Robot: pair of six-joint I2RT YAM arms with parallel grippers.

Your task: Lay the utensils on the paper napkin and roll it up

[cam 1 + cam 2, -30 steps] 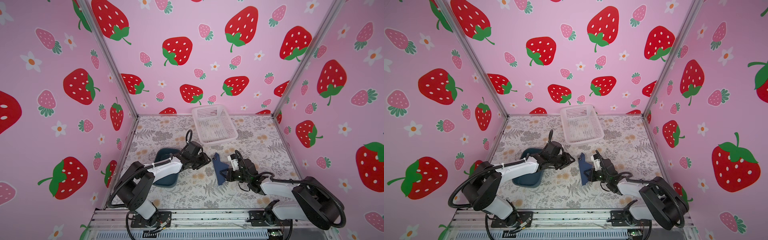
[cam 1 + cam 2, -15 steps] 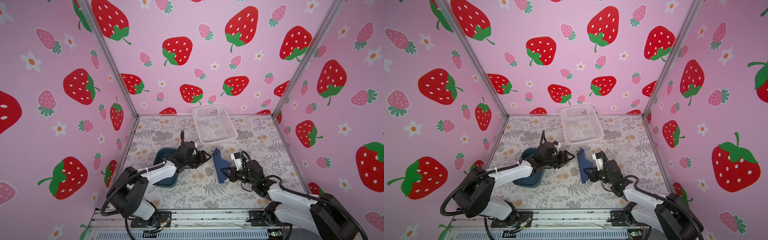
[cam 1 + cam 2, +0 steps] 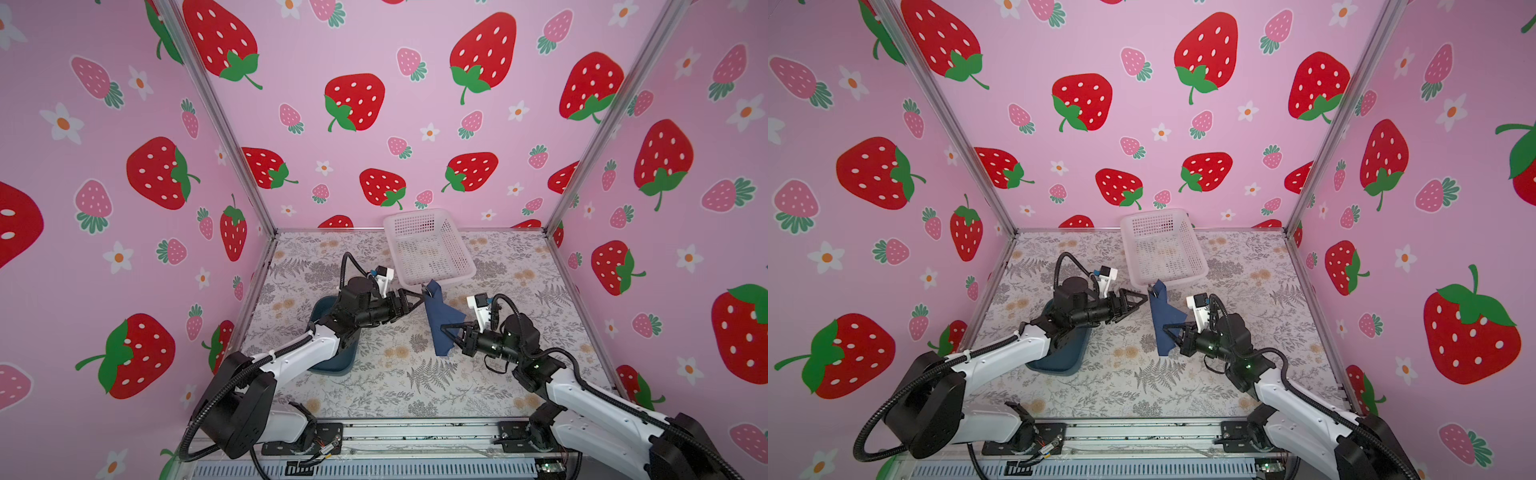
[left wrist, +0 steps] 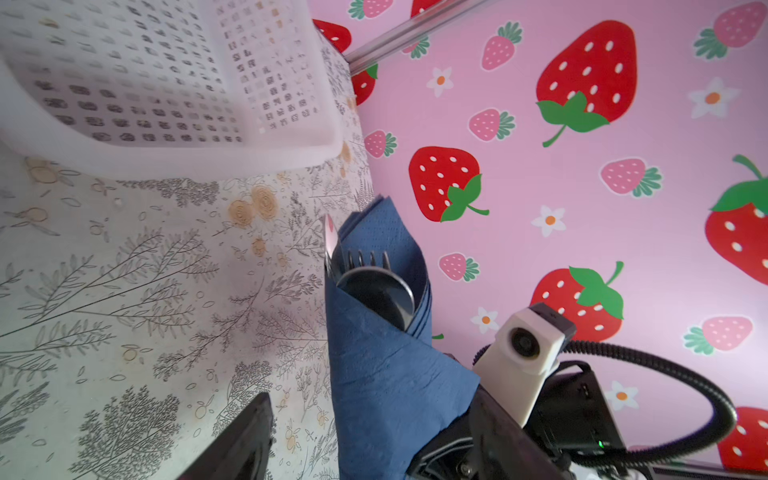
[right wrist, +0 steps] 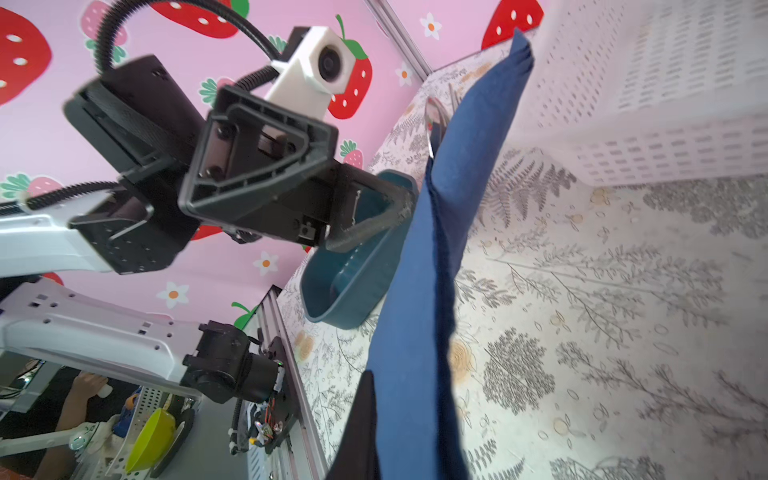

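The navy paper napkin [image 3: 441,322] [image 3: 1163,322] is rolled into a bundle that stands tilted over the floral table. The utensils [image 4: 374,286] stick out of its far end: fork tines, a spoon bowl and a knife tip, seen again in the right wrist view [image 5: 436,118]. My right gripper [image 3: 448,332] [image 3: 1170,331] is shut on the roll's lower half, one dark finger [image 5: 361,419] pressed against the napkin [image 5: 419,332]. My left gripper [image 3: 415,300] [image 3: 1139,303] is open beside the roll's upper part. In the left wrist view the napkin [image 4: 374,374] lies between its spread fingers, touching neither.
A white perforated basket [image 3: 459,249] [image 3: 1192,249] stands at the back, its near rim just behind the roll's top end. A teal tray [image 3: 332,363] [image 5: 353,282] lies under my left forearm. Pink strawberry walls close in three sides.
My left gripper has opened wider and risen beside the roll's top part. My right gripper has tipped the roll more upright, its top end nearer the basket.
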